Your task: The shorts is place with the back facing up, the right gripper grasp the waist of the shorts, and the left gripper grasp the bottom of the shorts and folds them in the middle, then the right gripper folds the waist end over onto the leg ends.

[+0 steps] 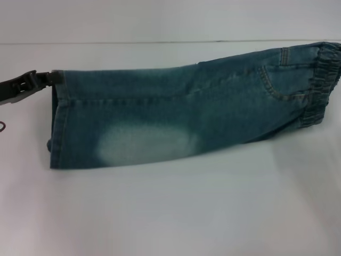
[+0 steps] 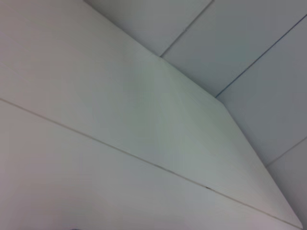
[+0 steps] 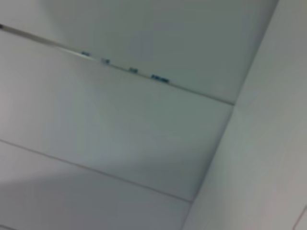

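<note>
Already folded lengthwise | shorts held up over table, waist at right | left gripper pinching hem corner | right gripper unseen | next: waist over leg ends.

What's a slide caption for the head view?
Left gripper pinches the leg-end corner of the half-folded shorts; waist at right.

Head view looks down closely; wrist views seemingly face blank panels.
</note>
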{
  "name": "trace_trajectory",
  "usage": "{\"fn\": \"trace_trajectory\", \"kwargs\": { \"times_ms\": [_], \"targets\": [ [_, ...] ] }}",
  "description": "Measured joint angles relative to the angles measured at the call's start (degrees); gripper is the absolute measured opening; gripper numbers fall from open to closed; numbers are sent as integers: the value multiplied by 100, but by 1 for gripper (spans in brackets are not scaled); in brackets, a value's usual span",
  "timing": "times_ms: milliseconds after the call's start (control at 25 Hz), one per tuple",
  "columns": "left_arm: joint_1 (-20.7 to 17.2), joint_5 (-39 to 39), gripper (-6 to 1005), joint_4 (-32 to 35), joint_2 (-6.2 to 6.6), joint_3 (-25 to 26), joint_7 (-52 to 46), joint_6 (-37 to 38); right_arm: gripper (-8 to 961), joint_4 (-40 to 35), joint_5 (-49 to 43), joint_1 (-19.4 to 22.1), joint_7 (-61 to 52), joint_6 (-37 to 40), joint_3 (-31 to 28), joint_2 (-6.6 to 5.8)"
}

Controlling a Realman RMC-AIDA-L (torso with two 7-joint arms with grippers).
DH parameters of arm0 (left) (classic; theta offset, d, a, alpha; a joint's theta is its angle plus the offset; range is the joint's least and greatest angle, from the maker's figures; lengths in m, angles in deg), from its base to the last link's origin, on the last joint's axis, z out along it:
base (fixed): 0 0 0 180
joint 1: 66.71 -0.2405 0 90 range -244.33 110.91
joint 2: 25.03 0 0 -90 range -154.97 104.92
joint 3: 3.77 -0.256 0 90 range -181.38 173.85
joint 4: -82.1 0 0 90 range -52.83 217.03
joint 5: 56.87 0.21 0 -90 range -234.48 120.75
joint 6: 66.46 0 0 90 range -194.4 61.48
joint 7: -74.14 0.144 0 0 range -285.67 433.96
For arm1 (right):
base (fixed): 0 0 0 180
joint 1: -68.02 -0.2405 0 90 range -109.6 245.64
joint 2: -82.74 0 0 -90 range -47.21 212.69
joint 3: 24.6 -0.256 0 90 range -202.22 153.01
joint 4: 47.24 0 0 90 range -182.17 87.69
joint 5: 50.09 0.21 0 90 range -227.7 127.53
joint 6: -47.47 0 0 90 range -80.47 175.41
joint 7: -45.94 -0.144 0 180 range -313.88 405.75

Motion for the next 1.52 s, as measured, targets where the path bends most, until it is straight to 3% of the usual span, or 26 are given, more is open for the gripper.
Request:
{"fn": "trace_trajectory", "kwargs": {
  "times_ms": [240, 560, 680, 920, 1120, 1200, 1360, 1520],
  "targets": [
    [191, -64, 49, -422, -2, -24, 240, -507, 43, 41, 106, -155, 270, -715, 6, 7],
    [318, -64, 66, -643, -121, -25, 623, -1175, 45, 75, 117, -457, 895, -1401, 56, 0],
    [295, -64, 135, -611, -152, -24, 641, -1187, 46, 72, 101, -479, 925, -1560, 64, 4],
    [253, -78, 273, -488, -172, -11, 662, -1049, 285, -27, 122, -286, 1054, -1303, 94, -4],
    [273, -193, 505, -434, -218, -25, 1015, -408, 478, -387, -124, 130, 1224, -590, 306, -50],
    [277, -211, 574, -421, -250, -27, 1125, -191, 698, -633, -451, 293, 1009, -476, 558, -85],
    [257, -214, 712, -355, -306, -231, 1185, 8, 778, -1001, -917, 464, 687, -489, 889, -130],
    [246, -219, 919, -348, -314, -555, 1182, -1, 857, -1127, -1119, 483, 627, -603, 930, -129]
  ]
}}
